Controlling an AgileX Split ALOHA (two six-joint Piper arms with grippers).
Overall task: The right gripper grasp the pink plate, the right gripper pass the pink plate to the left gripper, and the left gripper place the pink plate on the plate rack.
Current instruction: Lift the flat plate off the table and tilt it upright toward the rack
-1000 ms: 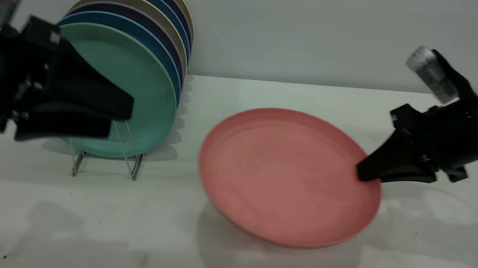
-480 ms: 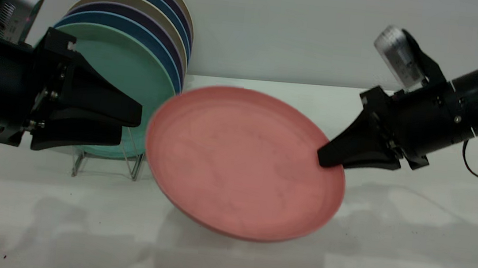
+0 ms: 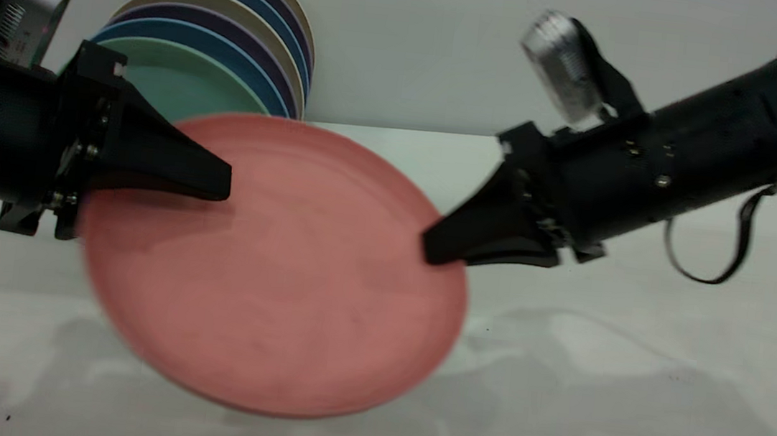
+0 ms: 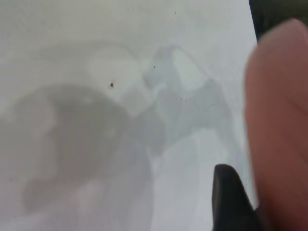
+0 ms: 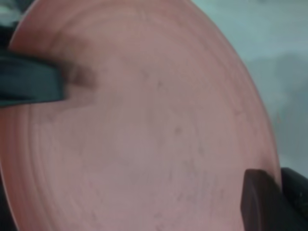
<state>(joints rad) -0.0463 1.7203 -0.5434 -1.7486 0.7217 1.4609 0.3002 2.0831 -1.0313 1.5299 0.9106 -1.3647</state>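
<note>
The pink plate (image 3: 275, 264) hangs tilted above the white desk (image 3: 630, 388), filling the centre and lower left of the exterior frame, its upper face turned toward the camera. The right gripper (image 3: 432, 248), reaching in from the upper right on its thick black arm, has its jaws pinching the plate's right rim; in the right wrist view one dark jaw lies over the rim at the lower right corner (image 5: 262, 199), the plate (image 5: 139, 125) covering most of that frame. The left gripper (image 3: 146, 185) sits at the left edge of the exterior frame with its jaws spread: the upper jaw lies above the plate's upper-left face, and the lower one is hidden behind the plate, so the rim sits between them. Whether either jaw touches the plate cannot be told. Behind the left gripper, at the upper left, a row of upright plates (image 3: 234, 36) stands, the teal-green plate (image 3: 179, 84) at the front
</note>
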